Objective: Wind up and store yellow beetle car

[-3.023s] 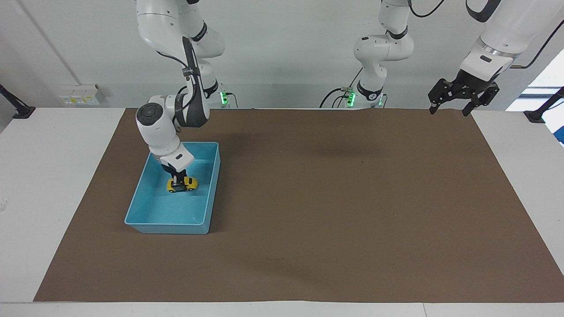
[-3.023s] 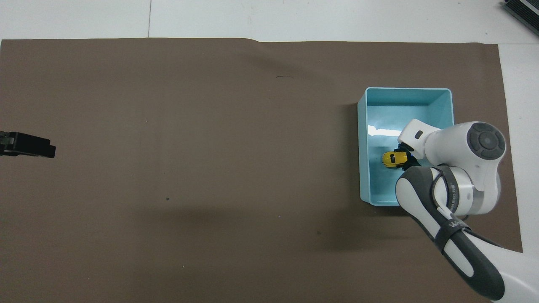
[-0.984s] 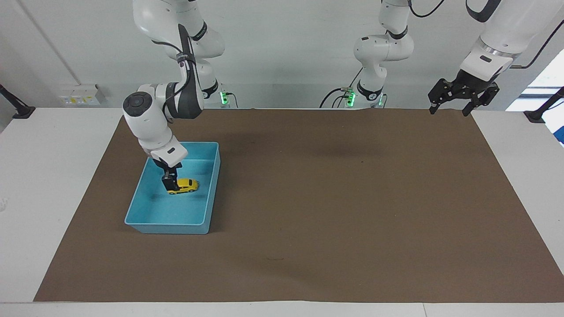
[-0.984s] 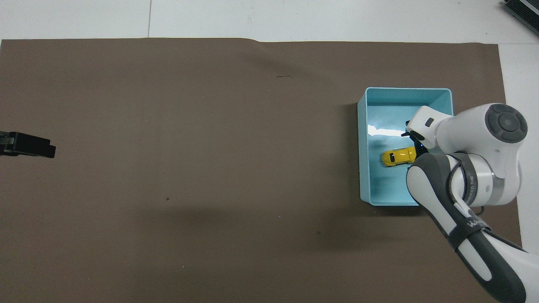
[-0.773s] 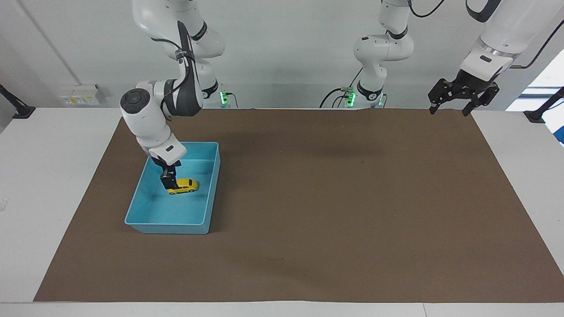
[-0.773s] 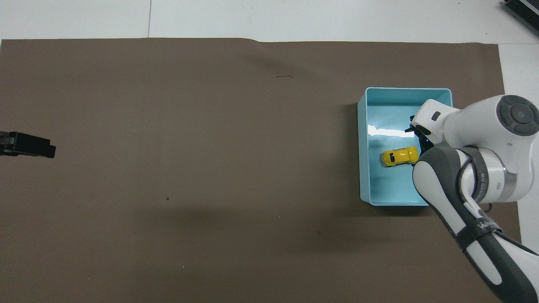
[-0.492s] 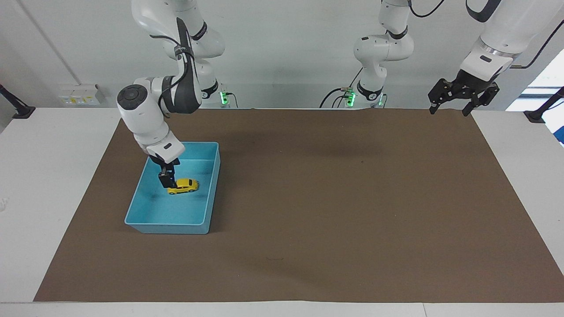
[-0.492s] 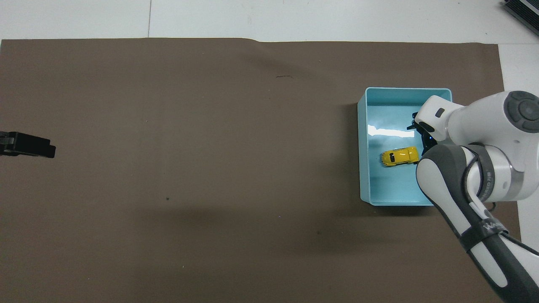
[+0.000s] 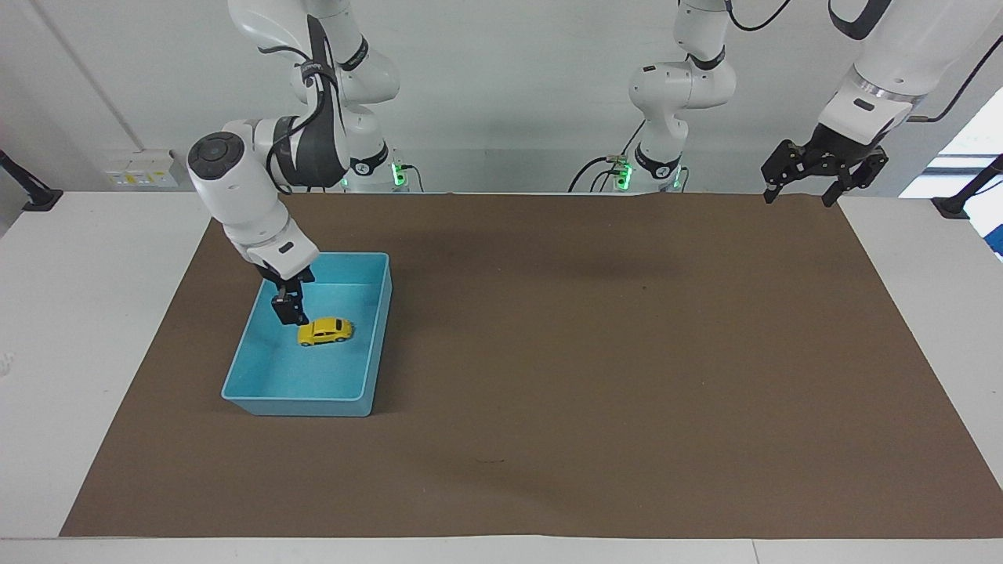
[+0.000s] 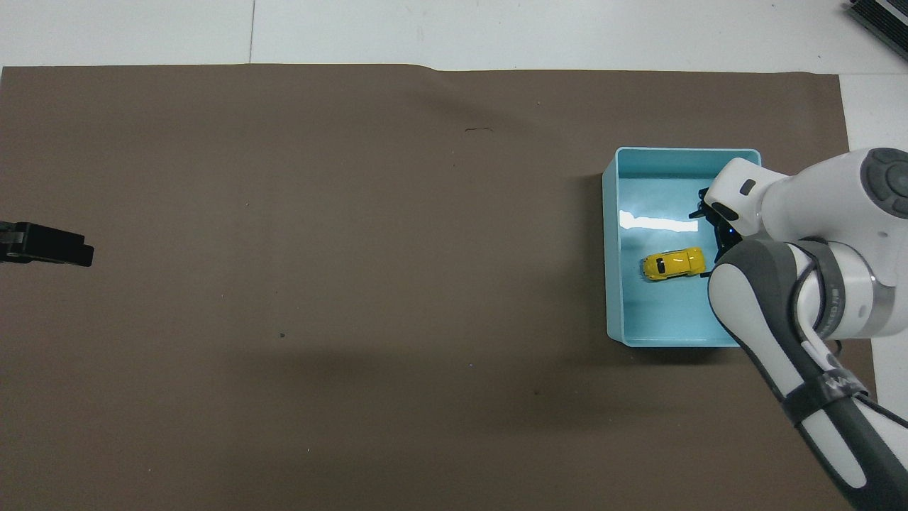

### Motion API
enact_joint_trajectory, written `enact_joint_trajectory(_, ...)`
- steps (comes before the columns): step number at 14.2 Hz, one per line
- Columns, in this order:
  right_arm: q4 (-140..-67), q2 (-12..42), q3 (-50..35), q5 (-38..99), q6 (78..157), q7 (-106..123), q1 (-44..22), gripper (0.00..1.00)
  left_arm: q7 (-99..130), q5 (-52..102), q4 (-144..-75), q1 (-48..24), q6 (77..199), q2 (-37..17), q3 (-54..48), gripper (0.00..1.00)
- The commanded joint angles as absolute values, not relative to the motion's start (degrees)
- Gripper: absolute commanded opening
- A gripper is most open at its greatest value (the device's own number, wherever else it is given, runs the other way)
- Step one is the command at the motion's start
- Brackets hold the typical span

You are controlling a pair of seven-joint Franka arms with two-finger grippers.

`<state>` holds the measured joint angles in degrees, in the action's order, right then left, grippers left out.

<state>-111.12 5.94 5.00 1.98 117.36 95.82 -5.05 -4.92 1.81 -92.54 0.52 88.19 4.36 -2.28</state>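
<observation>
The yellow beetle car (image 9: pixel 324 331) (image 10: pixel 673 263) lies on its wheels on the floor of the blue bin (image 9: pixel 382 329) (image 10: pixel 608 248), with nothing touching it. My right gripper (image 9: pixel 288 314) hangs open and empty over the bin. It is just off the car, on the side toward the right arm's end of the table. From overhead the right gripper (image 10: pixel 715 235) is largely covered by its own arm. My left gripper (image 9: pixel 798 199) (image 10: pixel 46 245) waits raised over the edge of the mat at the left arm's end, open and empty.
A brown mat (image 9: pixel 595 352) covers most of the white table (image 9: pixel 86 313). The bin stands on it toward the right arm's end. A small dark mark (image 9: pixel 490 460) shows on the mat far from the robots.
My right gripper has let go of the car, risen and drawn away toward the right arm's end. The car stays in the bin. The left arm has not moved.
</observation>
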Motion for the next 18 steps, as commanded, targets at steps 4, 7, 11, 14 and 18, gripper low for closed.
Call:
enact_joint_trajectory(4,-109.86,5.36,4.39,3.69,114.70,95.45,-3.25,1.00,-5.54,2.46,-93.16,1.41,88.59,5.27,-2.72,1.00)
enact_joint_trajectory(7,-108.64,3.26,4.57,3.60,111.80,93.09,-3.60,1.00,-5.54,2.46,-93.16,1.41,88.59,5.27,-2.72,1.00)
enact_joint_trajectory(11,-107.67,0.88,4.57,3.60,110.75,88.78,-4.13,1.00,-5.54,2.46,-93.16,1.41,88.59,5.27,-2.72,1.00)
enact_joint_trajectory(14,-106.44,-0.35,4.48,3.60,108.38,82.73,-4.31,1.00,-5.54,2.46,-93.16,1.41,88.59,5.27,-2.72,1.00)
enact_joint_trajectory(18,-104.95,-0.35,4.39,3.60,106.71,74.12,-4.13,1.00,-5.54,2.46,-93.16,1.49,88.59,5.27,-2.72,1.00)
